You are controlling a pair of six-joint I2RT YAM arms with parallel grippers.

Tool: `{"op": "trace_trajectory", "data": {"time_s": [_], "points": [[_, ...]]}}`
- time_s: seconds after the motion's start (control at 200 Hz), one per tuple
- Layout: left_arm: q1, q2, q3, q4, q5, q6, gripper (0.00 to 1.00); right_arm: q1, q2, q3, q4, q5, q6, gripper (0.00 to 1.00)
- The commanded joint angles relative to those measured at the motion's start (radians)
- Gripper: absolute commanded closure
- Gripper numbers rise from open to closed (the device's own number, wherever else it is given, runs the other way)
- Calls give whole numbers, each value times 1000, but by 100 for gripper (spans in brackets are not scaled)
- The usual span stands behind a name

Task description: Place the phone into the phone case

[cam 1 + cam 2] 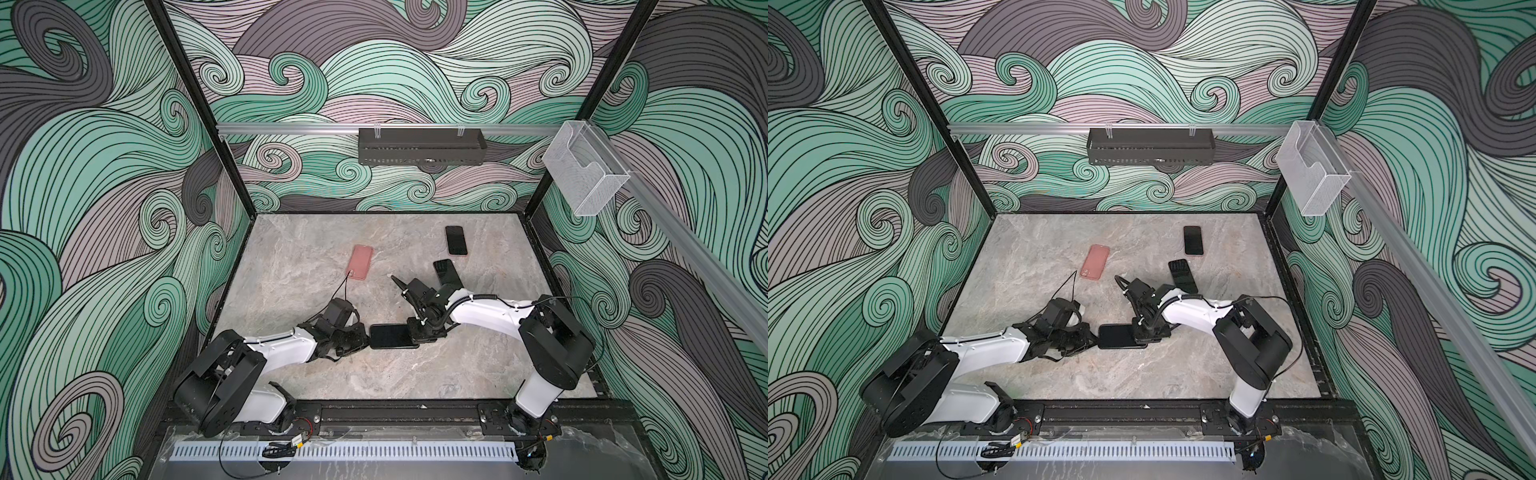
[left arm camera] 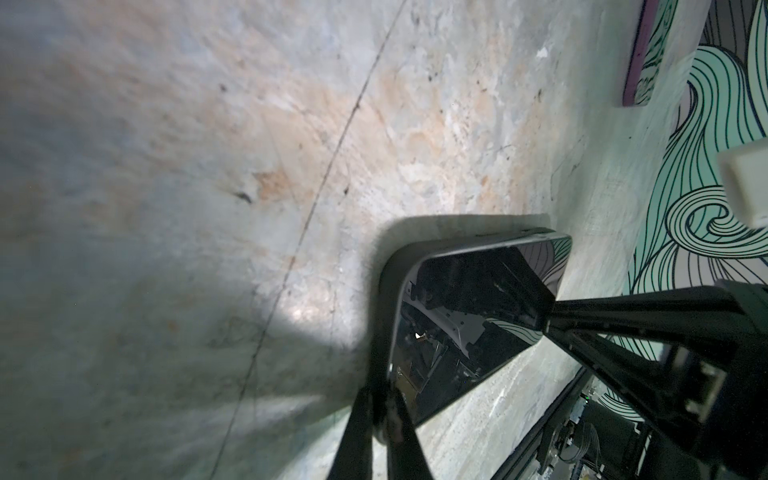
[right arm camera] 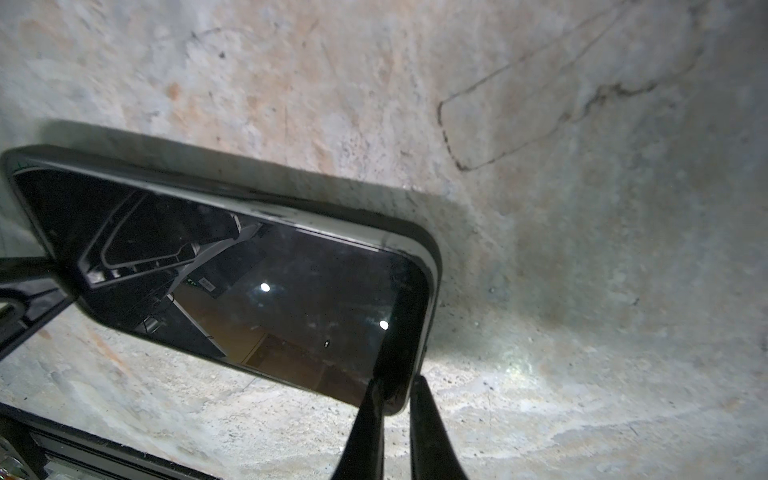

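Our left hand (image 2: 380,409) and right hand (image 3: 395,392) each grip a short end of the black phone (image 1: 392,336), its long axis spanning them, while the pink phone case (image 1: 361,262) lies beyond, nearer the left.

— What surrounds the bench?
— Walls (image 1: 415,62) on three sides, printed with swirling teal, mauve and grey waves, joined by black corner posts (image 1: 201,108).
— And the surface?
— A grey marble-look tabletop (image 1: 374,374), tinged tan. An aluminium rail (image 1: 291,129) crosses the back wall, carrying a black perforated tray (image 1: 419,147). A white wire-mesh holder (image 1: 582,174) hangs by the right wall. A white slotted cable duct (image 1: 374,451) runs along the front.
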Motion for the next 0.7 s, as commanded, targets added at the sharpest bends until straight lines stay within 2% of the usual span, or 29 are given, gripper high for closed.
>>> {"op": "trace_trajectory", "data": {"time_s": [0.0, 0.285, 0.52, 0.696], "points": [[-12, 19, -6, -17, 13, 2, 91, 96, 273, -123, 233, -119, 3, 88], [-12, 6, -23, -11, 3, -8, 91, 97, 274, -125, 232, -117, 8, 88], [-12, -33, -21, -42, -17, -6, 90, 98, 199, -100, 186, -89, -15, 86], [-9, -70, 6, -104, -44, 13, 84, 91, 112, -61, 135, -72, -28, 81]]}}
